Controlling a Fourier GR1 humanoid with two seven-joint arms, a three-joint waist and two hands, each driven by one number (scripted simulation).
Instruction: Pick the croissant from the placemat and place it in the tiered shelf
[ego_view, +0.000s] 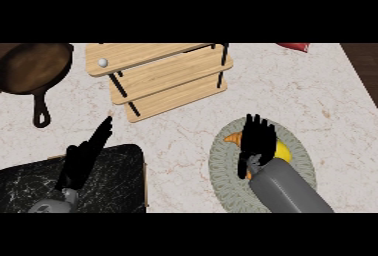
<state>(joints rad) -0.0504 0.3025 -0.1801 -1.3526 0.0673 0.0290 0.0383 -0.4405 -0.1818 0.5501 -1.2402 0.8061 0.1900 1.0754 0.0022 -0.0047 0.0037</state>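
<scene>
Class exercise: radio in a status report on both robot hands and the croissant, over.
Left robot hand open, lower left. Right robot hand open over croissant, on placemat. Nothing between it and tiered shelf.

Lower left of the frame: shows the left hand (83, 156), black, fingers straight and close together, slanting up and to the right. Narrows below into a pale wrist (69, 194) and meets the grey left forearm (46, 206) at the lower edge.

Right of centre: shows the right hand (258, 141), black, fingers (258, 124) straight, slightly spread, pointing toward the top of the frame; thumb (242, 169) set apart at the lower left of the palm, pointing down. Joins the thick grey right forearm (286, 191), running down and right to the lower edge.
</scene>
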